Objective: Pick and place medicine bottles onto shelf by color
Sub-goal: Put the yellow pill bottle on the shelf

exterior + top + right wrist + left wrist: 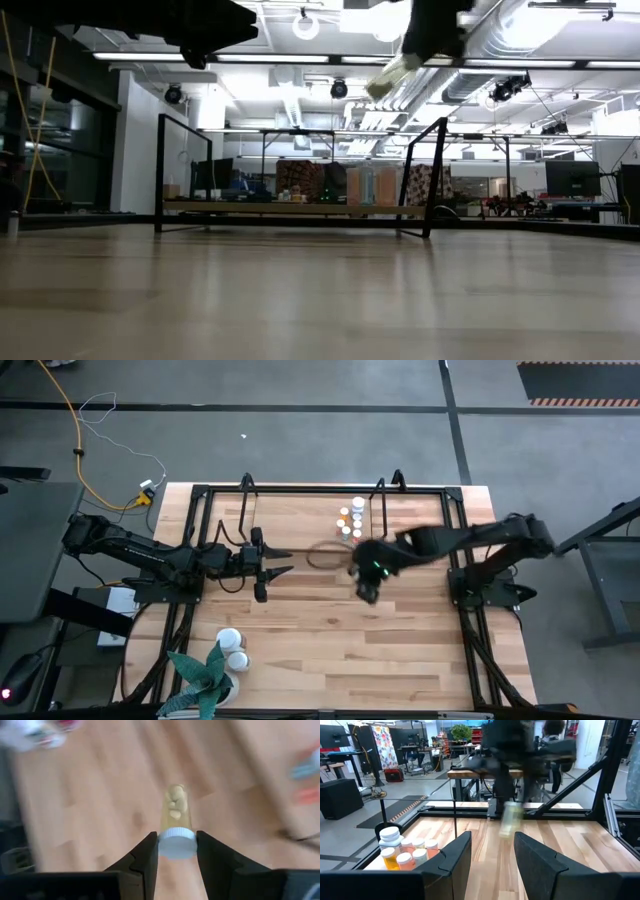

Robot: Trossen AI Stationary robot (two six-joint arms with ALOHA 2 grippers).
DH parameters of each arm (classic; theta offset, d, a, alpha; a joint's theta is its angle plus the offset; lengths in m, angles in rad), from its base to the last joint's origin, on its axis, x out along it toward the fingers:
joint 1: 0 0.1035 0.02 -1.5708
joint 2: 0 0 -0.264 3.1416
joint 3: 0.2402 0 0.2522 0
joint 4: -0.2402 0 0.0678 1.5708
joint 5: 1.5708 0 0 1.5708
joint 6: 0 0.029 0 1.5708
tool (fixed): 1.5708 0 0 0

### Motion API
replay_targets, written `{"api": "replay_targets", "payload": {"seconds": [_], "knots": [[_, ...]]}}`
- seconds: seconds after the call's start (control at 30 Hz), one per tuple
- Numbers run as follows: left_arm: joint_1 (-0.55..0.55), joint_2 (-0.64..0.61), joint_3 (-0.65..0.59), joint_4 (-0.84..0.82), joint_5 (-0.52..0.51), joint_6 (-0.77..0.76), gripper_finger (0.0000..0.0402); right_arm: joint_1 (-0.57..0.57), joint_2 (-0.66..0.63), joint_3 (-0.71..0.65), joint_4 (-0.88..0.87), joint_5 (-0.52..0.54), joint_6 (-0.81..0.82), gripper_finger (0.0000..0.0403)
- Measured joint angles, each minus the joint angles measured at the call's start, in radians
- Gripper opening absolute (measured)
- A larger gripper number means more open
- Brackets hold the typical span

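Note:
My right gripper [365, 590] is above the table's middle, shut on a small clear bottle [175, 807] with a white cap and pale pills inside. It also shows high in the low view [392, 75]. My left gripper [280, 564] hovers open and empty to its left, pointing at it [490, 855]. Several small bottles with white tops [350, 520] stand in a cluster on the shelf [290, 208], inside the black tube frame. Two larger white bottles [232, 648] stand near the table's near left corner. My right gripper pinches the bottle's white cap [176, 843] between its two fingers, one on each side of the cap. The bottle's body sticks out beyond the fingertips. The fingers slant down from above. The bottle hangs tilted [392, 75], clear of the table.
A green spiky plant in a white pot [205, 675] stands at the near left corner beside the large white bottles. Black tube hoops [425, 175] rise at the shelf's ends. A cable loop [322, 555] hangs from my right arm between the grippers.

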Motion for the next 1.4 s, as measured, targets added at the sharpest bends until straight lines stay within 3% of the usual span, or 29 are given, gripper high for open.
{"api": "replay_targets", "payload": {"seconds": [0.27,0.67,0.97,1.4], "knots": [[0.0,0.0,0.0,0.0,0.0,0.0,0.014,-0.202,0.28,0.394,-0.282,0.085,-0.188,0.0108],[0.0,0.0,0.0,0.0,0.0,0.0,0.014,-0.391,0.613,0.778,-0.338,0.088,-0.338,0.0108],[0.0,0.0,0.0,-0.007,0.0,-0.005,0.014,-0.463,0.747,0.855,-0.478,0.1,-0.334,0.0108],[0.0,0.0,0.0,-0.009,0.0,-0.008,0.014,-0.474,0.768,0.847,-0.532,0.109,-0.33,0.0108]]}}
